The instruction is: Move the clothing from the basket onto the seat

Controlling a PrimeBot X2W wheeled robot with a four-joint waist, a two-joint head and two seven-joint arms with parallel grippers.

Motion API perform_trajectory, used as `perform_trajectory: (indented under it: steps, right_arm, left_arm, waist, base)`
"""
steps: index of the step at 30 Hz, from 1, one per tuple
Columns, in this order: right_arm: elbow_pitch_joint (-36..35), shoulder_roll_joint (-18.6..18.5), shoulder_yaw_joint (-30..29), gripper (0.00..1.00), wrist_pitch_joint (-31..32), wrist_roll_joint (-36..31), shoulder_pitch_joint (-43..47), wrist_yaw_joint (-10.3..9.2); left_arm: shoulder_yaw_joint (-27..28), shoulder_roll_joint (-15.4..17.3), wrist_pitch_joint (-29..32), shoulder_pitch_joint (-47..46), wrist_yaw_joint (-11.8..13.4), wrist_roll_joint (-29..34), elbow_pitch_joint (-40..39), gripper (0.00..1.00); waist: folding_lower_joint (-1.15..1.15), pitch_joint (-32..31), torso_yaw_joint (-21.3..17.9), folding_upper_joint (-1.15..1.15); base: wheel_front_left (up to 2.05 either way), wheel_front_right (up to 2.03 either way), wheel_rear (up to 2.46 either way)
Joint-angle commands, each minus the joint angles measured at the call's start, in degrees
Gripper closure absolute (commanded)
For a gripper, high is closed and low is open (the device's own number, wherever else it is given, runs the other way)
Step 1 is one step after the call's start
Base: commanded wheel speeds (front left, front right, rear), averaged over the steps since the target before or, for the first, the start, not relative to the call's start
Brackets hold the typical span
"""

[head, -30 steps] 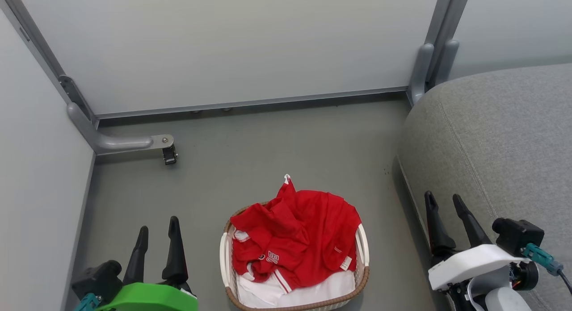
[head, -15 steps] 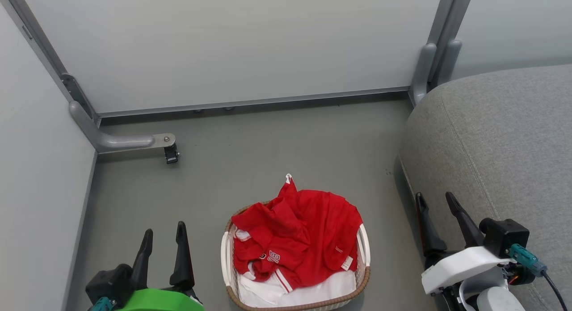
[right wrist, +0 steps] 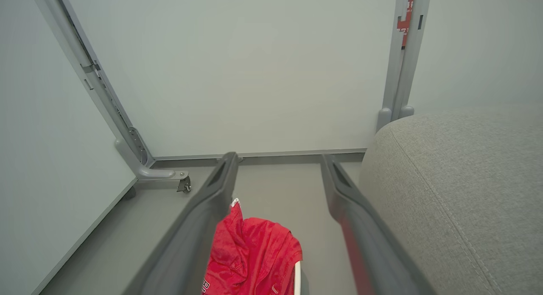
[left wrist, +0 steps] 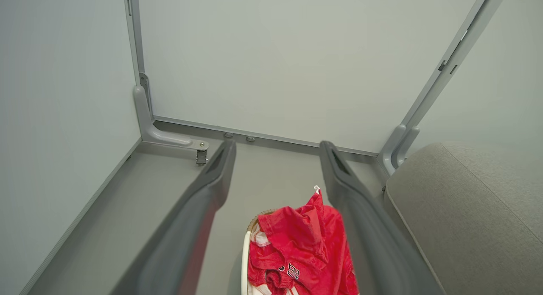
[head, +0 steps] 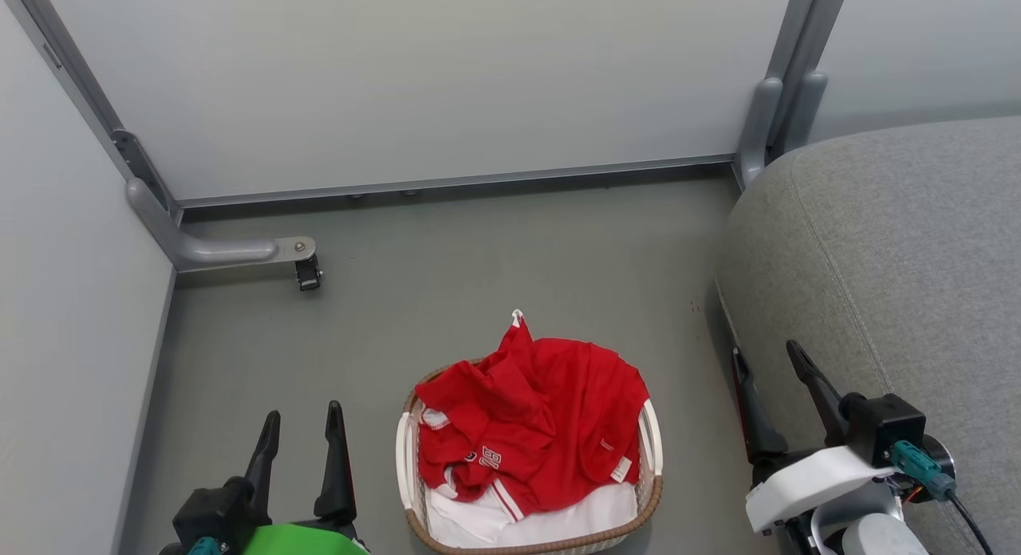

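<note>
Bright red clothing (head: 530, 427) with white lettering and tags is heaped in the cream basket (head: 650, 443), over a white sheet (head: 558, 519); one point of it sticks up over the far rim. The clothing (left wrist: 303, 244) shows between the left fingers, and the clothing (right wrist: 250, 257) shows low in the right wrist view. My left gripper (head: 303, 423) stands open to the left of the basket, holding nothing. My right gripper (head: 764, 362) stands open between the basket and the grey seat (head: 901, 284), also holding nothing. The seat (left wrist: 466, 218) (right wrist: 458, 193) lies to the right.
Pale partition panels (head: 415, 76) close off the far side and the left side. A grey metal foot with a small black caster (head: 307, 272) juts onto the grey floor (head: 494, 260) at the far left. Grey posts (head: 766, 124) stand by the seat's far corner.
The left gripper has shifted slightly right in the head view; the right one has shifted left. The whole view has shifted slightly. The clothing has kept its place in the basket.
</note>
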Motion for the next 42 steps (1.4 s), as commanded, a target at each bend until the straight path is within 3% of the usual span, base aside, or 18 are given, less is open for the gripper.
perform_trajectory:
  steps: [1, 11, 42]
  right_arm:
    - [0.11, -0.37, 0.17, 0.00, -0.50, -1.23, -0.14, 0.02]
    - [0.08, -0.43, 0.76, 0.00, -1.40, -4.76, -0.10, 0.02]
    - [-0.72, -0.41, 0.33, 0.00, -1.40, -4.75, 0.09, 0.01]
  left_arm:
    - [-0.14, 0.42, -0.44, 0.97, 0.31, 1.24, -0.06, 0.00]
    - [-0.74, 0.45, -1.44, 1.27, 0.51, 4.11, 0.25, 0.00]
    - [-1.31, 0.43, -1.30, 0.66, 0.34, 4.22, 0.59, 0.00]
  waist:
    - [0.00, 0.01, 0.02, 0.00]
    - [0.00, 0.11, 0.12, 0.00]
    - [0.00, 1.18, 0.06, 0.00]
  base:
    - [0.00, 0.00, 0.00]
    - [0.00, 0.00, 0.00]
    - [0.00, 0.00, 0.00]
